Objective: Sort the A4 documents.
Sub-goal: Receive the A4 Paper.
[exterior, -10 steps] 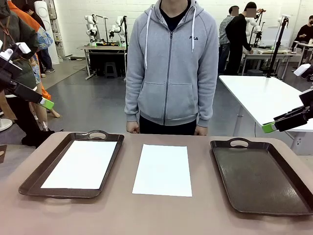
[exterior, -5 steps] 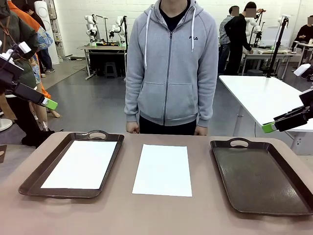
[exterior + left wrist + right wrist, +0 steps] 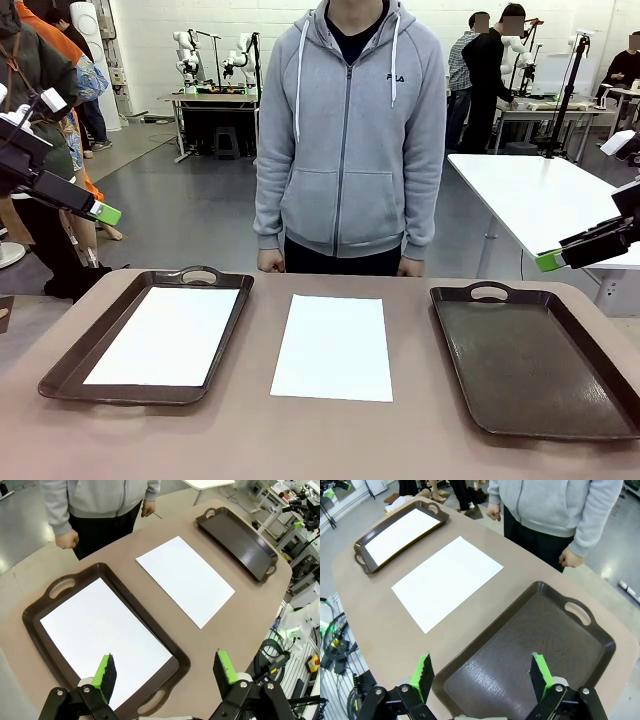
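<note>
First sheet [image 3: 165,335]: blank, white, flat inside left tray [image 3: 85,345]. Second sheet [image 3: 333,347]: blank, white, flat, just right of that tray.

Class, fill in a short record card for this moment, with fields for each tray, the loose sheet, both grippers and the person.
Left tray: holds one white A4 sheet, lying flat
Right tray: empty
Loose sheet: flat on the table between the trays, touching neither
Left gripper: open, raised off the table, facing the left tray, holding nothing
Right gripper: open, raised, facing the right tray, holding nothing
Person: stands at the table's far side, hands down by its edge
</note>
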